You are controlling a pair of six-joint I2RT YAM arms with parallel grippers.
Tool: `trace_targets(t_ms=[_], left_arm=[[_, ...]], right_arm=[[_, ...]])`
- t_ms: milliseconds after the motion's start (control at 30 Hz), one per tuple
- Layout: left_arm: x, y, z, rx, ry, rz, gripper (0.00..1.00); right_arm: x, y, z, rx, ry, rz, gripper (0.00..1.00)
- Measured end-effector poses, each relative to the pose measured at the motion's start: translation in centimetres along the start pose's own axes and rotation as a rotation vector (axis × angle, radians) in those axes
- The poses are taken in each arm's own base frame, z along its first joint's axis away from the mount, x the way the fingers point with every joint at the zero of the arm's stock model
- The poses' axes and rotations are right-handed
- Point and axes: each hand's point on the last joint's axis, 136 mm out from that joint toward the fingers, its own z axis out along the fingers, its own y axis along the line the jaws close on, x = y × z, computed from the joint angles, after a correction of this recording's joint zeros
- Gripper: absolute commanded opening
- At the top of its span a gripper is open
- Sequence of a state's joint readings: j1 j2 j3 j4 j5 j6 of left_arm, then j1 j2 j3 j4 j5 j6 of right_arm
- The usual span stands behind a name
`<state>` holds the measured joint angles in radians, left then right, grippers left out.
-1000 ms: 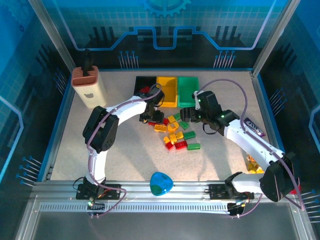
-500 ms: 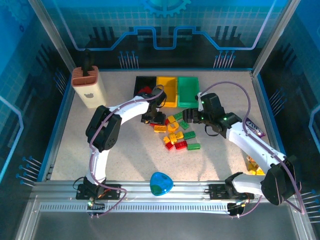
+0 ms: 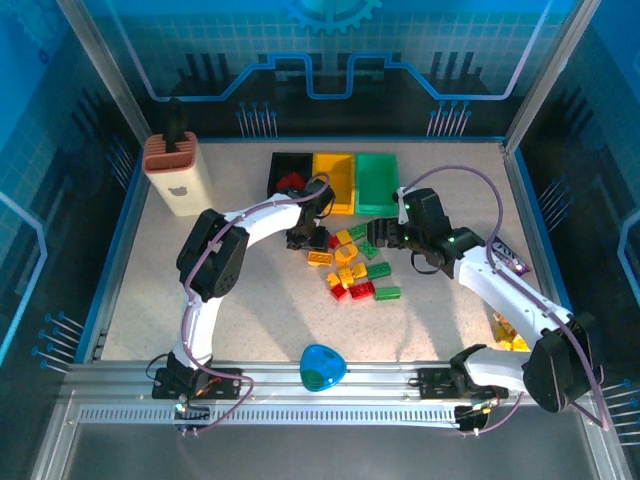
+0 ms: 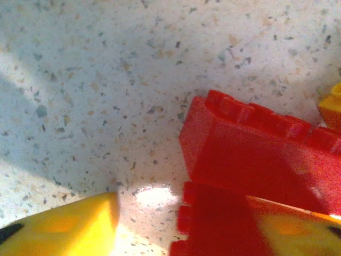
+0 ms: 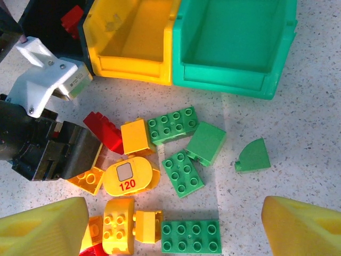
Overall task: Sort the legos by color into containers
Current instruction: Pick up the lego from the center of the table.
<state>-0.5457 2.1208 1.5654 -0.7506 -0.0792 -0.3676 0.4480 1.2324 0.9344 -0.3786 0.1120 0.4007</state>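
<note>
L tool (image 3: 305,238) sits low at the left edge of the lego pile (image 3: 355,268), just in front of the black bin (image 3: 285,165). In the L wrist view its yellow fingertips (image 4: 58,226) stand apart, not clamped. A red brick (image 4: 250,154) lies on the speckled tabletop (image 4: 106,80) against the finger on that view's right side, w/ bare tabletop betw. it and the other finger.

R tool (image 5: 173,226) hangs over the pile's right side, jaws wide, nothing betw. them. Below it: green bricks (image 5: 173,124), yellow ones, a yellow oval pc (image 5: 128,176) marked 120, and a green quarter-round pc (image 5: 253,156) lying apart.

Bins joined in a row beyond the pile: black, yellow bin (image 5: 133,32), green bin (image 5: 234,37). One red lego (image 5: 72,21) is in the black bin.
</note>
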Motion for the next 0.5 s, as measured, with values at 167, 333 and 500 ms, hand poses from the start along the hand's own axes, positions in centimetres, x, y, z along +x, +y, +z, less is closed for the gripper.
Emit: trace_targets(t_ms=[167, 333, 500], left_arm=[[0.12, -0.04, 0.06, 0.004, 0.004, 0.001, 0.28], [0.12, -0.02, 0.02, 0.003, 0.004, 0.005, 0.22], [0.0, 0.22, -0.28, -0.009, -0.005, 0.004, 0.2]], right_arm=[[0.06, -0.02, -0.06, -0.004, -0.004, 0.006, 0.84], [0.32, 0.03, -0.06, -0.013, 0.002, 0.014, 0.84], [0.4, 0.07, 0.03, -0.018, 0.002, 0.018, 0.83]])
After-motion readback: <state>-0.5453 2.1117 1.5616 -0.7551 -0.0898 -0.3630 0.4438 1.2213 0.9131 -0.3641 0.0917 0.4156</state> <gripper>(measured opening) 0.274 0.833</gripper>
